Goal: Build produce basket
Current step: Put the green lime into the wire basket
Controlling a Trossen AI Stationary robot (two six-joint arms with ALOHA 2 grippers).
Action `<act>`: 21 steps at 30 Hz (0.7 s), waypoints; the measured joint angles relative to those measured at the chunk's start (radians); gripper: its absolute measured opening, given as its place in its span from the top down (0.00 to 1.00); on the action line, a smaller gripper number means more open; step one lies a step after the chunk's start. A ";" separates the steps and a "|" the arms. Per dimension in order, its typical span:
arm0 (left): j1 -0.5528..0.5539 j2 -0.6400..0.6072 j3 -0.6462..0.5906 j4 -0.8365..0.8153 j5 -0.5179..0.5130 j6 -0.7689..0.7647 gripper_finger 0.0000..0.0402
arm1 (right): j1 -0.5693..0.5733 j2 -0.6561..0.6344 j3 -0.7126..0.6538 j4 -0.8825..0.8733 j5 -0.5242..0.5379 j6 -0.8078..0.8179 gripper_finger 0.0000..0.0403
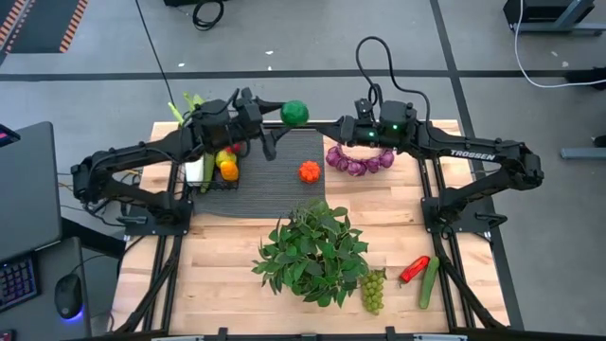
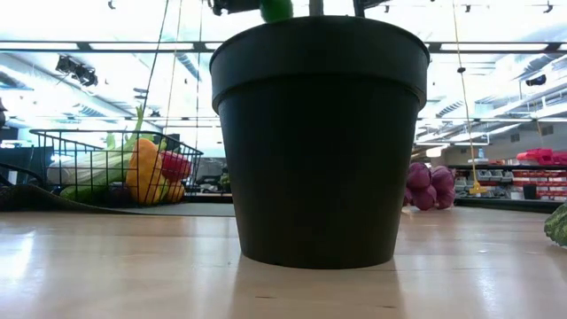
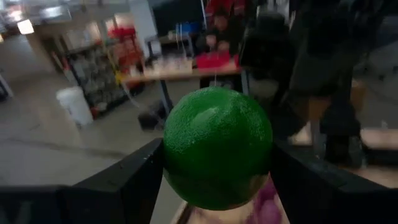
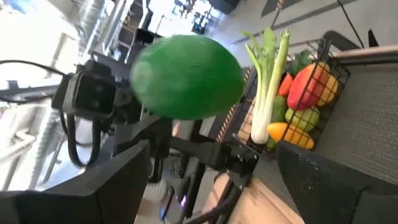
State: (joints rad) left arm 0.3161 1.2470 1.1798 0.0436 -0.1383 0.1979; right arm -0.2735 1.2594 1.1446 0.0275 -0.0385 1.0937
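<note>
A green lime (image 1: 294, 114) hangs high over the table's far edge, held in my left gripper (image 1: 282, 115); it fills the left wrist view (image 3: 216, 146). My right gripper (image 1: 325, 126) is open just right of the lime, its fingers wide apart and short of it in the right wrist view (image 4: 186, 74). The black wire basket (image 1: 213, 167) stands on a dark ribbed mat (image 1: 284, 185) and holds celery, peppers and other produce (image 4: 292, 93). An orange fruit (image 1: 309, 171) lies on the mat, and a purple bulb string (image 1: 360, 159) lies right of it. My left gripper pinches the lime between its two fingers, one on each opposite side (image 3: 171, 155). The fingers come level from the table's left. The lime is lifted clear, high above the table.
A bushy green plant (image 1: 317, 251) in a black pot (image 2: 319, 133) stands mid-table and blocks most of the low view. Green grapes (image 1: 373, 289), a red pepper (image 1: 413, 270) and a cucumber (image 1: 429, 282) lie at the near right.
</note>
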 joint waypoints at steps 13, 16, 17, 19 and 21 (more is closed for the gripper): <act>0.009 -0.166 0.000 -0.587 -0.282 -0.115 0.32 | -0.011 0.000 0.000 -0.099 -0.095 -0.059 0.14; 0.015 -0.195 0.000 -0.727 -0.368 -0.225 0.32 | -0.011 0.000 0.000 -0.113 -0.095 -0.069 0.14; 0.021 -0.203 0.000 -0.771 -0.385 -0.266 0.32 | -0.011 0.000 0.000 -0.115 -0.095 -0.069 0.14; 0.040 -0.211 0.000 -0.885 -0.390 -0.357 0.32 | -0.011 0.000 0.000 -0.115 -0.095 -0.069 0.14; 0.060 -0.209 0.000 -1.000 -0.392 -0.445 0.32 | -0.011 0.000 0.000 -0.117 -0.095 -0.070 0.14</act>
State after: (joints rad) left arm 0.3763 1.0381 1.1797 -0.9568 -0.5307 -0.2473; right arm -0.2848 1.2591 1.1446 -0.0895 -0.1337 1.0235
